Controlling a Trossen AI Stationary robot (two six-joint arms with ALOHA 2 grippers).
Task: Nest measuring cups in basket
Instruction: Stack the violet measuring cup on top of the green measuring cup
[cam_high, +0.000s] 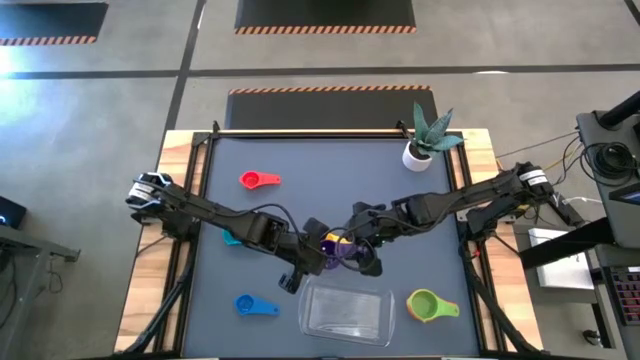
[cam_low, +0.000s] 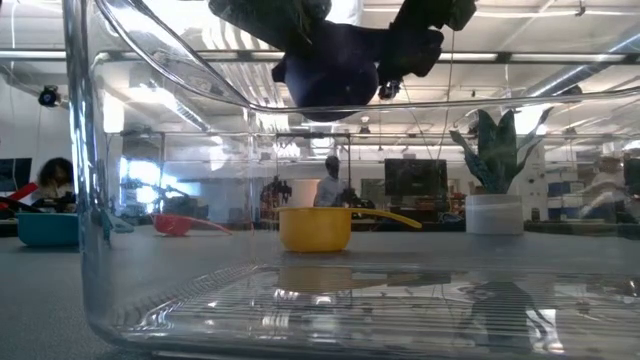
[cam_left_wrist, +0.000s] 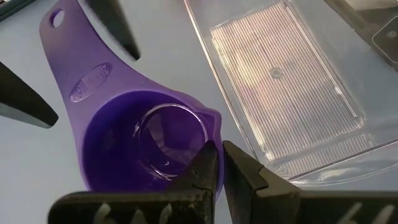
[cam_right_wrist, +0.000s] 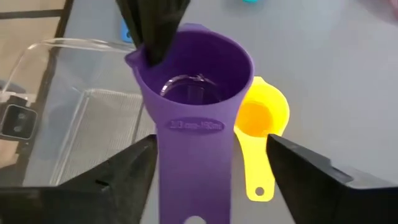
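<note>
while left gripper pinches purple cup rim, fingers nearly closed, i hold it aloft just behind basket for handover. right gripper fingers spread wide beside handle, gripping nothing. yellow cup on counter below.

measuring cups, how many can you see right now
7: red cup far left; teal cup by the left arm; blue cup near left; green cup beside the basket; orange cup nested under the green one; purple cup held mid-air; yellow cup beneath. Arms may hide another.
</note>
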